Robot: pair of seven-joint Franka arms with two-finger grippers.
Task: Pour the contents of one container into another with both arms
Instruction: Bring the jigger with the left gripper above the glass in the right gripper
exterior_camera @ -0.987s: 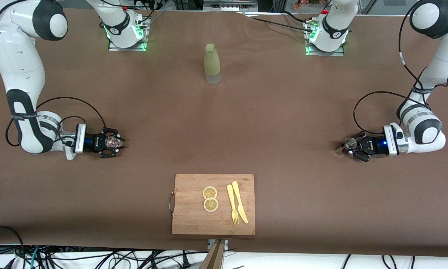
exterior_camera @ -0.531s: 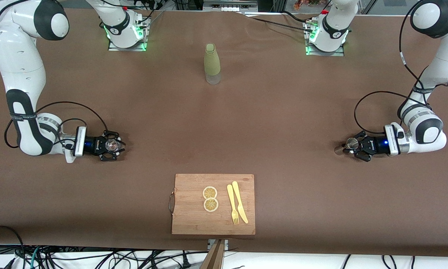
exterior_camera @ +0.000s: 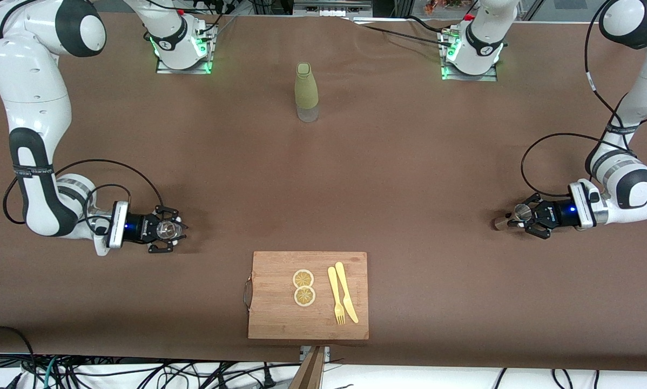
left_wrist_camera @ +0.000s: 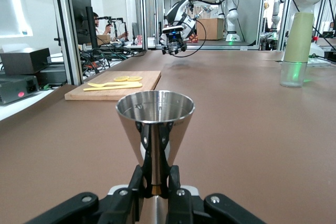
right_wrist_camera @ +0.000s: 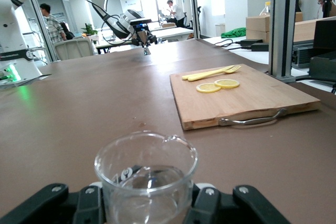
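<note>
My right gripper (exterior_camera: pixel 166 231) is shut on a small clear glass cup (exterior_camera: pixel 165 229) with a pouring lip, low over the table at the right arm's end. In the right wrist view the glass cup (right_wrist_camera: pixel 146 179) stands upright between the black fingers (right_wrist_camera: pixel 210 203) of the right gripper (right_wrist_camera: pixel 146 205). My left gripper (exterior_camera: pixel 524 216) is shut on a steel jigger (exterior_camera: pixel 520 213) low over the left arm's end. The jigger (left_wrist_camera: pixel 155 121) is upright with its open cone up, and the left gripper (left_wrist_camera: pixel 155 179) pinches its narrow waist.
A wooden cutting board (exterior_camera: pixel 272 319) lies near the front camera's table edge, with two lemon slices (exterior_camera: pixel 304 287) and a yellow fork and knife (exterior_camera: pixel 342 300) on it. An olive-sleeved bottle (exterior_camera: pixel 306 92) stands between the arm bases.
The right gripper has carried the glass cup a little toward the front camera's edge. The left gripper has drawn the jigger slightly toward the left arm's end. Both grips are unchanged.
</note>
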